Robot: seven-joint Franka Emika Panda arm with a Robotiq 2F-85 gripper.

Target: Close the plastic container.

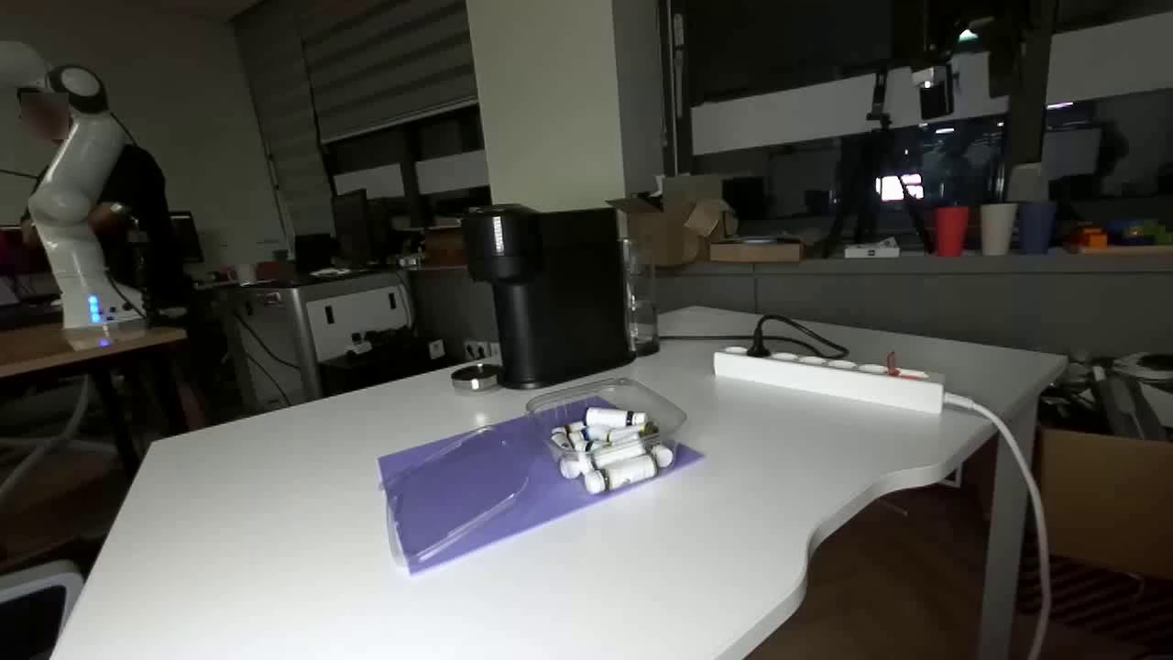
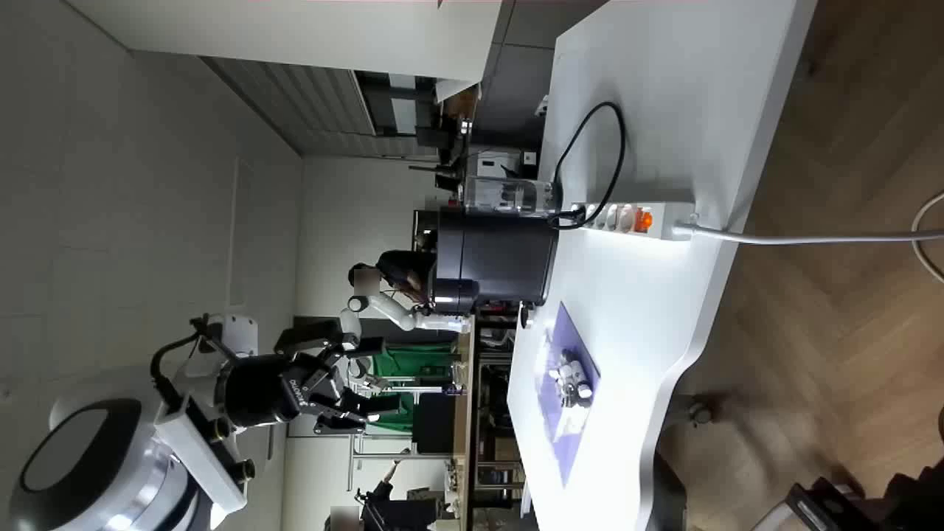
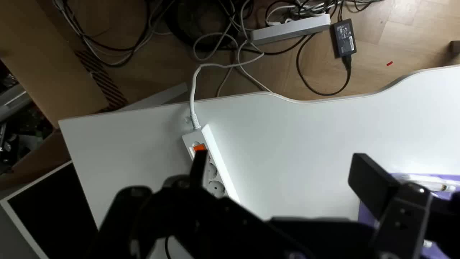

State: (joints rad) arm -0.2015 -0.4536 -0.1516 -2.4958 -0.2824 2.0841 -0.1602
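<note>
The clear plastic container stands open on the purple mat, holding several small white bottles. Its transparent lid lies folded out flat beside it on the mat. In an exterior view the bottles show, but the clear walls are hard to make out. My gripper is open and empty, high above the table and apart from the container. In the wrist view the open fingers have bare table between them. A bit of the container with a bottle shows at the right edge, partly hidden by a finger.
A tall black coffee machine stands behind the mat, with a round metal tin beside it. A white power strip with cables lies on the white table. The table's curved edge shows in the wrist view.
</note>
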